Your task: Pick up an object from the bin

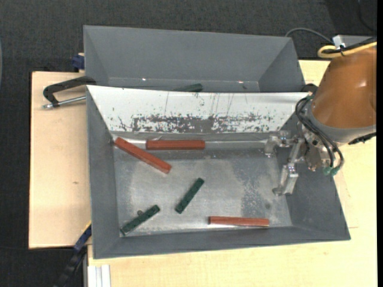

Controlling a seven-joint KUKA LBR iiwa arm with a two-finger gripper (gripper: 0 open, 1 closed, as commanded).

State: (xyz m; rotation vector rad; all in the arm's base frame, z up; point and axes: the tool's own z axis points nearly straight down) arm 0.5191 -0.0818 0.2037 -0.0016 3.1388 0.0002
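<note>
Pick not done yet: gripper hangs at right side of bin over bare floor, its grip state unreadable, nothing seen held. Nearest thing, red bar, lies apart by front wall.

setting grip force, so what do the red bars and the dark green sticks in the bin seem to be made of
The three red bars look straight and square-edged with an even matte colour: probably painted wood or hard plastic, I can't tell which. The two dark green sticks look matte too, with no shine, possibly plastic or rubber; the look leaves it open.
</note>
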